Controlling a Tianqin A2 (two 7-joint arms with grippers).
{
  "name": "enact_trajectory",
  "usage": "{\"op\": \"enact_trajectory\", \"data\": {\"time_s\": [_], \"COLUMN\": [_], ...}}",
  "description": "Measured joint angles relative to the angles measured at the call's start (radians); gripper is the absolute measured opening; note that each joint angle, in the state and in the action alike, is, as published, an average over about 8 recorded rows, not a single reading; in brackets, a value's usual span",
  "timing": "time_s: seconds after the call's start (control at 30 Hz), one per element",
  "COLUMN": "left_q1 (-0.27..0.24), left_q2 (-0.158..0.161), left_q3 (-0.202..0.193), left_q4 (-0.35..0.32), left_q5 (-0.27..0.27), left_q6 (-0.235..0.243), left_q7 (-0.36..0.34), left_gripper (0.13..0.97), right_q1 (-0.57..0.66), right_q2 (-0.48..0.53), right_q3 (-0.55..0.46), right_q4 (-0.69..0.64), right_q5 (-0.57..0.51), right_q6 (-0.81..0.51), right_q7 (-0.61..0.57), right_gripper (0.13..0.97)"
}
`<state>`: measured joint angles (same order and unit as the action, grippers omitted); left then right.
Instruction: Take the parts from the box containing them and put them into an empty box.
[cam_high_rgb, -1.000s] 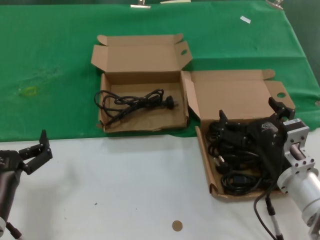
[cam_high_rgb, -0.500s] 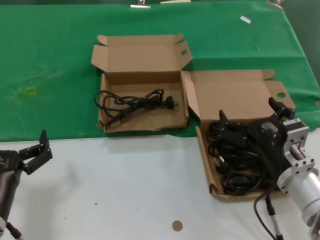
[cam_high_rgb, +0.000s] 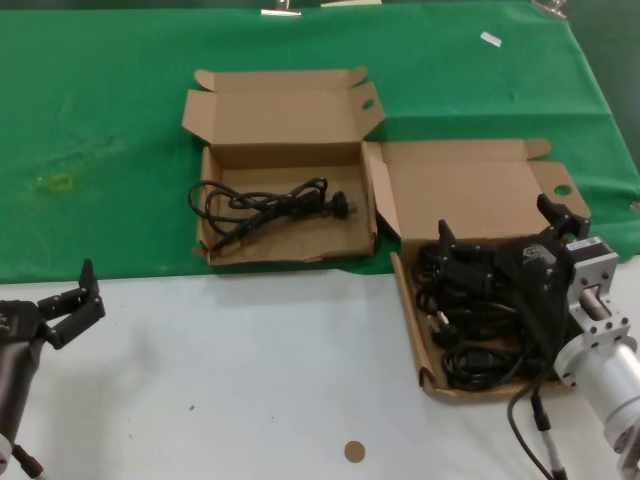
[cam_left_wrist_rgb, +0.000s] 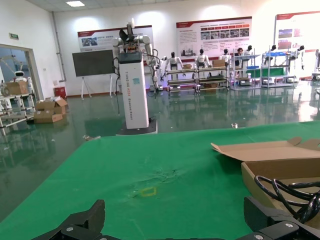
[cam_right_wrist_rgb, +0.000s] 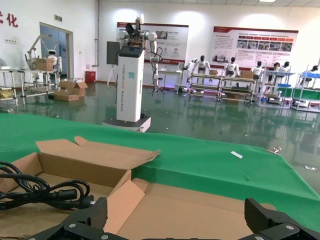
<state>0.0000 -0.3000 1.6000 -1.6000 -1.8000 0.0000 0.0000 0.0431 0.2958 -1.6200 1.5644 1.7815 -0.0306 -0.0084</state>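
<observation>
The tabletop (cam_high_rgb: 250, 380) carries two open boxes: the far box (cam_high_rgb: 285, 215) with one cord (cam_high_rgb: 265, 205) inside, and the near-right box (cam_high_rgb: 470, 200) heaped with cords (cam_high_rgb: 480, 320). My right fingers (cam_high_rgb: 500, 235) are spread wide above that heap, holding nothing. I should settle on one plug, close firmly, lift straight. My left fingers (cam_high_rgb: 75, 300) wait open, near-left

Brown boxes (cam_high_rgb: 285, 130), black cords (cam_high_rgb: 262, 203), green cloth (cam_high_rgb: 100, 110).
</observation>
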Motion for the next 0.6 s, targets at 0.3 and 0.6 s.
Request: {"op": "enact_trajectory", "data": {"time_s": [0.3,0.6], "left_q1": [0.000,0.000], "left_q2": [0.000,0.000], "left_q3": [0.000,0.000], "left_q4": [0.000,0.000], "left_q5": [0.000,0.000], "left_q6": [0.000,0.000], "left_q7": [0.000,0.000], "left_gripper": [0.966,0.966], "right_q1": [0.000,0.000], "right_q2": [0.000,0.000], "right_q3": [0.000,0.000], "right_q4": [0.000,0.000], "right_q5": [0.000,0.000], "right_q6": [0.000,0.000], "right_q7": [0.000,0.000], "right_gripper": [0.966,0.966]}}
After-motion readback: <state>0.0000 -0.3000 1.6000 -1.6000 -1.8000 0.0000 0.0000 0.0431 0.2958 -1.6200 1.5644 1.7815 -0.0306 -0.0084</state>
